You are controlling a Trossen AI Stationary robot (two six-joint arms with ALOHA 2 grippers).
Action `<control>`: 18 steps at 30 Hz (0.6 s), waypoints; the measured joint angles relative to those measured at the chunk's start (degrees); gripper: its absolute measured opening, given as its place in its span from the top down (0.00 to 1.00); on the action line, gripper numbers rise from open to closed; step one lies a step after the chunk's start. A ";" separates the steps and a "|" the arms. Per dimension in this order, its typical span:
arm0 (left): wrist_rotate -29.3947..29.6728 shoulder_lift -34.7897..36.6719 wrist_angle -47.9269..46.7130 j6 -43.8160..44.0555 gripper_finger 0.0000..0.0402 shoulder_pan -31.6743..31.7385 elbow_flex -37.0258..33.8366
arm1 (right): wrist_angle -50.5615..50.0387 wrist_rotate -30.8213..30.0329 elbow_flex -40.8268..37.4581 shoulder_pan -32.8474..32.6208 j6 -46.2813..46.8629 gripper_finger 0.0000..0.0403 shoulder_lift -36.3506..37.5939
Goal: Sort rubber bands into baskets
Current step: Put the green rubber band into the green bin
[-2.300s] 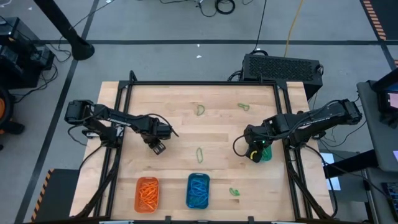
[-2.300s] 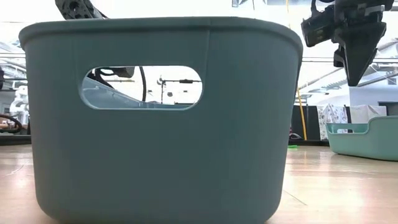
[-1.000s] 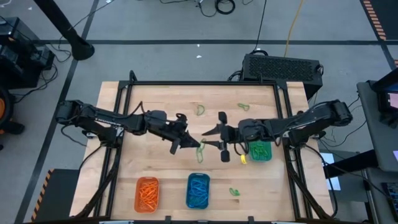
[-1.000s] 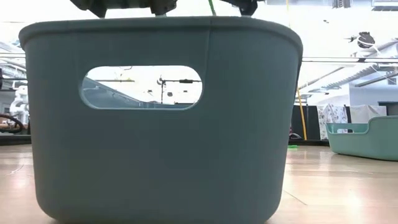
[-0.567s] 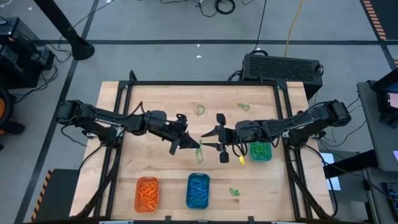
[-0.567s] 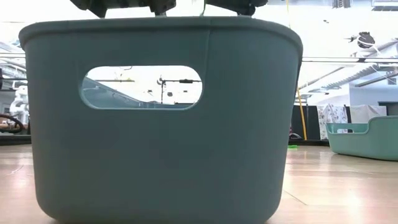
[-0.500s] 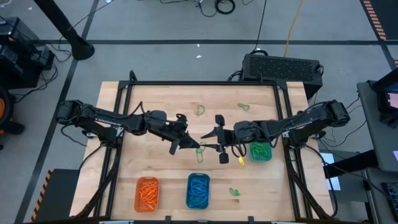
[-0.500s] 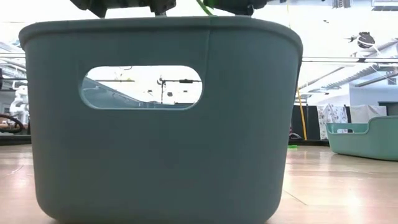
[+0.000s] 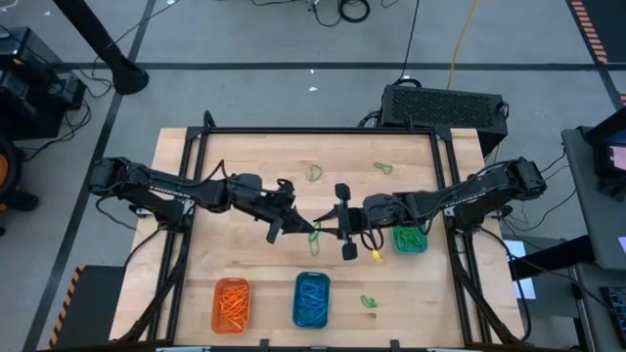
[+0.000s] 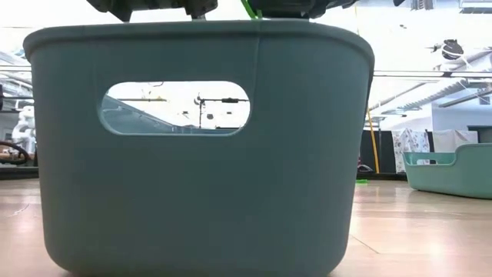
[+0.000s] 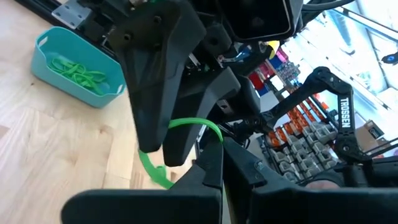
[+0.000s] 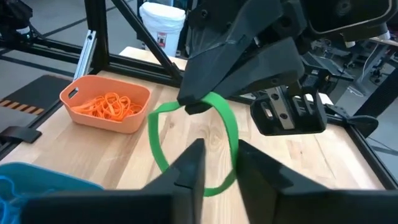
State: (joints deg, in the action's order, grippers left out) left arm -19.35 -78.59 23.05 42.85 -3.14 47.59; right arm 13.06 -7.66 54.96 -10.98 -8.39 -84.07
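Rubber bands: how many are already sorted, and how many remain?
Done: the orange basket, blue basket and green basket each hold matching bands. In hand: the left gripper is shut on a green band, and the right gripper is meeting it mid-table. Left: four loose green bands.

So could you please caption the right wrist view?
Left gripper holds a green rubber band before the right gripper.
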 joint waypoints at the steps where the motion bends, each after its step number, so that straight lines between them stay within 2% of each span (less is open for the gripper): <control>1: 0.14 0.00 0.00 0.19 1.00 0.00 0.00 | 0.02 -0.04 0.00 0.00 -0.03 0.83 0.00; 4: 1.08 0.00 -0.02 0.21 1.00 -0.02 0.00 | 0.06 -2.31 0.00 -0.05 0.03 0.94 0.00; 6: 2.11 0.00 -0.02 1.07 0.99 -0.02 0.00 | 0.04 -3.13 0.00 -0.11 -0.17 0.98 0.02; 9: 2.92 0.00 -0.24 1.72 0.92 -0.01 0.00 | 0.10 -3.37 0.01 -0.11 0.11 0.99 0.47; 14: 5.12 0.02 -4.51 1.20 0.75 -0.02 0.07 | -3.53 -3.32 0.02 -0.11 0.72 1.00 3.05; 18: 5.41 0.02 -9.21 -0.21 0.64 0.25 0.07 | -14.67 -3.29 0.07 0.22 4.81 1.00 8.36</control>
State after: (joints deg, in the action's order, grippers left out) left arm -13.94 -78.56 13.84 42.64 -2.89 47.66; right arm -1.60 -10.95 55.03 -10.76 -3.58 -75.71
